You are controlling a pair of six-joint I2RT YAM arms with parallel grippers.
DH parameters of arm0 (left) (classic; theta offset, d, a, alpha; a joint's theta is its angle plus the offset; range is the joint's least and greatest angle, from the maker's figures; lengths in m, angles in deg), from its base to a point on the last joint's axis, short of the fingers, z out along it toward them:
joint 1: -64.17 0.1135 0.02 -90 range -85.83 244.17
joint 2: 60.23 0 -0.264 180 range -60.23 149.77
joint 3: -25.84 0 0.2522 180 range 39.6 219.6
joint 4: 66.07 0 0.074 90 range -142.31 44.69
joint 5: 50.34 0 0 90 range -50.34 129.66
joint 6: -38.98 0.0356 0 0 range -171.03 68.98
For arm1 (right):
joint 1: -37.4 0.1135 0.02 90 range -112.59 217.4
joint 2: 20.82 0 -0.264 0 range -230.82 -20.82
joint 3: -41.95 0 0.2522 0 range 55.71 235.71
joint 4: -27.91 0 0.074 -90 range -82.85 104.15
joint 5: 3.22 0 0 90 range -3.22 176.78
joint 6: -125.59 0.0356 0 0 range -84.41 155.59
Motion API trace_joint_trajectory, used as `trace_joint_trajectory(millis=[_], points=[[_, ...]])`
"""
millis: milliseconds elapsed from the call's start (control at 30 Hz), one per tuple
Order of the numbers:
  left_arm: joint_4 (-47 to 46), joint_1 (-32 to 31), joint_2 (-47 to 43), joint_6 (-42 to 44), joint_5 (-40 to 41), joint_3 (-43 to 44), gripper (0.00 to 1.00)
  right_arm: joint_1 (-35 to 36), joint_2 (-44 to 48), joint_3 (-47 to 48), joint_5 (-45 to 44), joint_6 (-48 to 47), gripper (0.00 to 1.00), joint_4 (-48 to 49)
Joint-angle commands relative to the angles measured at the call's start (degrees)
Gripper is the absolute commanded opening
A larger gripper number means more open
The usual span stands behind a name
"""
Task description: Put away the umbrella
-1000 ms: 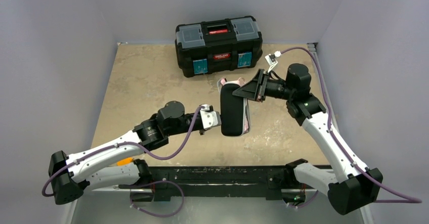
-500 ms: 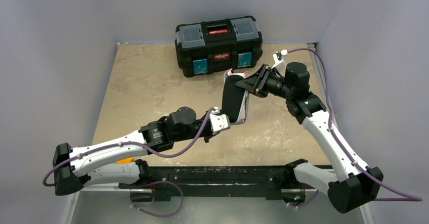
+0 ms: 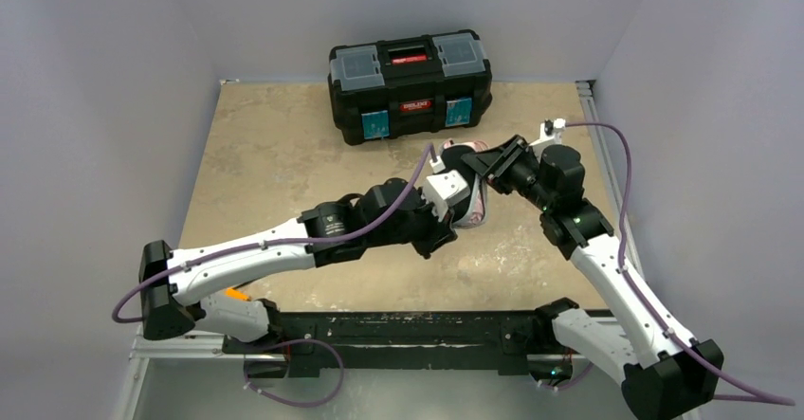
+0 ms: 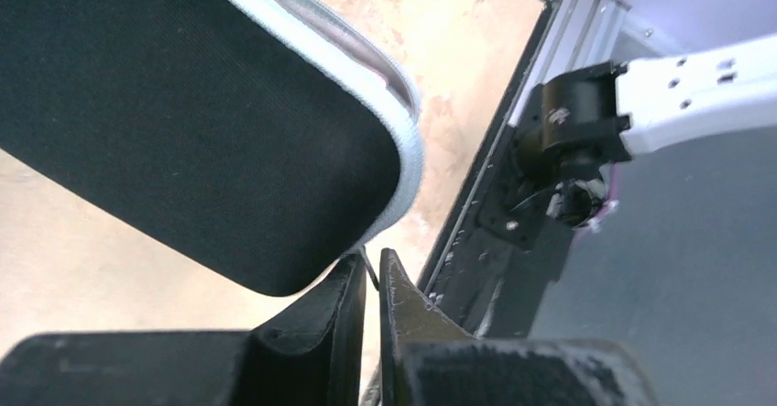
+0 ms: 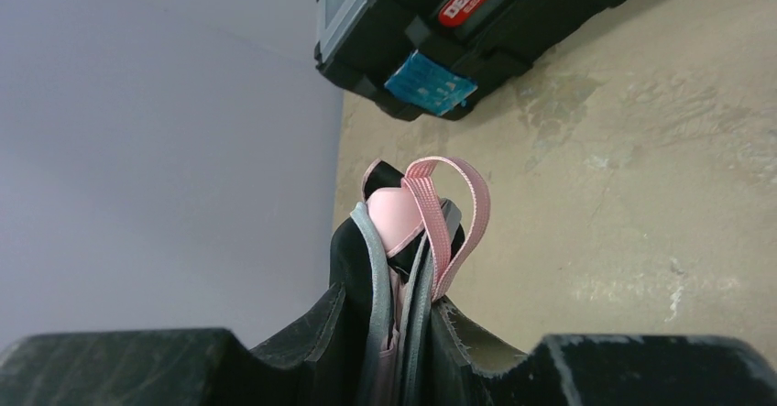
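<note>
The pale pink umbrella point(image 5: 396, 213) sits inside a black case point(image 5: 353, 268) with a grey zipper edge, its rounded end and pink wrist strap point(image 5: 461, 206) poking out. My right gripper point(image 5: 394, 319) is shut on the case's end, with the umbrella sandwiched inside. In the top view the case point(image 3: 455, 160) hangs above the table between both grippers, pink fabric point(image 3: 474, 213) showing at its lower edge. My left gripper point(image 4: 371, 278) is just opening around a thin zipper pull at the rounded corner of the case point(image 4: 183, 104). From above, the left gripper point(image 3: 453, 194) covers much of the case.
A black toolbox point(image 3: 410, 83) with a red label stands shut at the back of the table point(image 3: 275, 155). The toolbox point(image 5: 458, 21) lies beyond the case in the right wrist view. The right arm's base point(image 4: 586, 122) and the table's metal rail lie behind the left gripper.
The left arm has swung right and back, carrying its gripper along the case's edge toward the right gripper. The case has tilted and drawn up shorter in the top view. The right gripper shifted right.
</note>
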Motion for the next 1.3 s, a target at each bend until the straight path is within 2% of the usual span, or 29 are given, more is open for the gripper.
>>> trace_joint_trajectory(millis=[0,33,67,167,233,300,433,533,700,767,867,1067,1267], points=[[-0.7,-1.4,1.1,-9.2,-6.0,8.9,0.22,-0.2,1.5,-3.0,-9.0,-2.3,0.0,8.1],[1.5,-1.3,0.7,-8.8,-5.1,9.1,0.27,-0.2,1.7,-3.3,-6.7,-2.1,0.0,10.2],[3.7,-1.3,-0.1,-8.2,-3.9,8.8,0.38,-0.3,1.6,-3.3,-5.5,-1.4,0.0,10.9],[8.6,-0.1,-3.3,-6.0,-3.7,6.6,0.55,-0.3,1.1,-1.6,-2.3,-2.8,0.0,12.1],[12.2,2.0,-5.4,-5.7,-5.5,6.2,0.74,-0.3,1.0,-1.3,0.1,-2.8,0.0,14.2],[14.8,5.4,-8.3,-6.3,-8.4,5.3,0.85,-0.4,0.9,-1.0,2.6,-2.6,0.0,16.2],[13.0,15.8,-16.0,-12.6,-13.8,-0.8,0.98,-0.4,0.6,-1.2,8.9,-0.1,0.0,24.2],[4.8,23.2,-19.3,-18.5,-24.7,-5.5,1.0,-0.4,0.2,-1.3,13.6,3.0,0.0,30.0],[-15.2,26.9,-17.7,-29.0,-35.2,-9.8,1.0,-0.5,-0.2,-1.1,17.0,8.3,0.0,37.6],[-23.6,27.1,-15.8,-32.1,-37.1,-10.3,1.0,-0.4,-0.5,-0.9,17.5,10.3,0.0,40.4],[-31.0,27.2,-11.6,-34.8,-39.2,-9.3,1.0,-0.4,-1.7,-0.3,18.6,12.7,0.0,43.6],[-41.1,27.2,-3.7,-39.3,-43.1,-6.6,1.0,-0.4,-2.7,-0.7,19.4,16.1,0.0,49.2],[-49.5,27.2,3.0,-44.6,-44.6,-5.3,0.92,-0.3,-3.7,-1.8,19.1,19.7,0.0,55.2]])
